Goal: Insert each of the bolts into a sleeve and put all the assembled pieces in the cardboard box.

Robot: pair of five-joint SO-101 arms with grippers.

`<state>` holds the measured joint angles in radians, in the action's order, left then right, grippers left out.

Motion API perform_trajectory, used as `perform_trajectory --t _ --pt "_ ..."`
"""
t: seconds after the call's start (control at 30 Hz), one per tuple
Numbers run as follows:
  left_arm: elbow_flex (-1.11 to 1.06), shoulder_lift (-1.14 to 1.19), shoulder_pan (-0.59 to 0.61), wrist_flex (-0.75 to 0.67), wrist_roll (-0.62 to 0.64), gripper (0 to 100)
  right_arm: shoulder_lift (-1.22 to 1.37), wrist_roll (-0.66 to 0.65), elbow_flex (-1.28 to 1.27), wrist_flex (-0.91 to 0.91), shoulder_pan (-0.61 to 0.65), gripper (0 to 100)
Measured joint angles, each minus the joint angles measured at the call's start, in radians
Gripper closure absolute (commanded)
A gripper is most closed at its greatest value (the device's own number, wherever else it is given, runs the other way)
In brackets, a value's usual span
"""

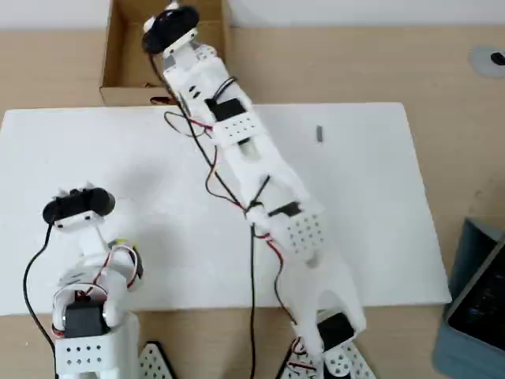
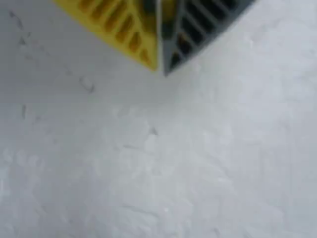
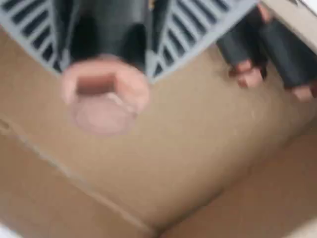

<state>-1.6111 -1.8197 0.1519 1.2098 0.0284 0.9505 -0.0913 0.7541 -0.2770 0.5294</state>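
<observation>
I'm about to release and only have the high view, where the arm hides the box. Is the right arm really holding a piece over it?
Observer: Yes, the right jaws are shut on an assembled piece, dark sleeve with pink bolt, above the cardboard box floor.
Operator: Anything already inside?
Observer: At least two finished pieces lie against one wall.
Operator: Is the left arm carrying anything?
Observer: No, the left jaws are shut and empty over the white mat.
</observation>
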Motion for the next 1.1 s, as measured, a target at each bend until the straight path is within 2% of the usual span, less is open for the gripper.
perform_trajectory --t 0.17,0.4,0.87,1.1 --pt "0.0 0.0 0.0 0.0 0.0 100 0.138 -0.052 0.146 -0.075 0.0 97.7" --pt "0.0 0.0 0.0 0.0 0.0 100 0.284 -0.068 0.313 -0.086 0.0 82.9" --pt "0.0 0.0 0.0 0.0 0.0 100 0.315 -0.068 0.488 -0.222 0.0 82.8" --pt "0.0 0.0 0.0 0.0 0.0 100 0.315 -0.068 0.689 -0.425 0.0 83.6"
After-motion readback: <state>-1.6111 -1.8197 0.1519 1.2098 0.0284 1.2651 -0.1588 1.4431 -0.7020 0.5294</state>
